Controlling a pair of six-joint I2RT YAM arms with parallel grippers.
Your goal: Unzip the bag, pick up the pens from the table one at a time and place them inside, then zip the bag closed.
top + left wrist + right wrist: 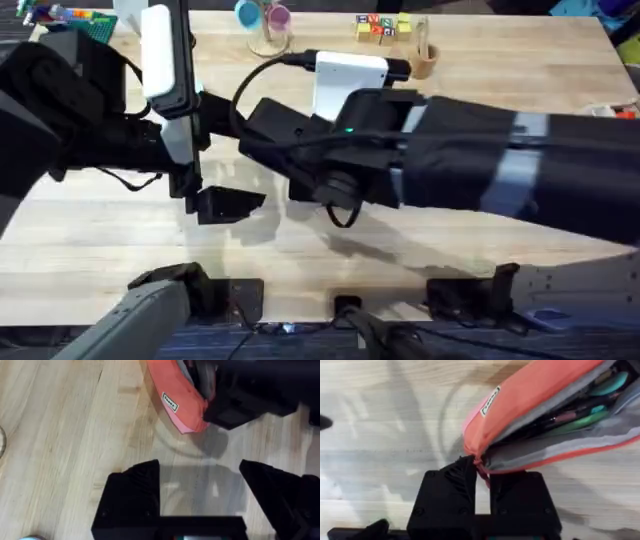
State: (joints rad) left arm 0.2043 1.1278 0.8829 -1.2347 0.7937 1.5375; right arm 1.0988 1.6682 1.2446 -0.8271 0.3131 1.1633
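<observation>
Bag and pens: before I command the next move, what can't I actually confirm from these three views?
- Overhead: the bag is hidden under the right arm.
- Right wrist: the bag is open with items inside, but its far end is cut off by the edge; contents blur together, so no pen count.
- Right gripper is part open at the bag's end; the zipper pull cannot be made out.
- Left gripper is open, holding nothing.

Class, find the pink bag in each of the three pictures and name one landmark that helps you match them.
Overhead: hidden under the right arm near the table's middle; I cannot pick it out.
Left wrist: bag at the top centre, tip toward the open left claw.
Right wrist: bag at upper right, unzipped, its end at the right claw.
Shared landmark: the bag's white label.
</observation>
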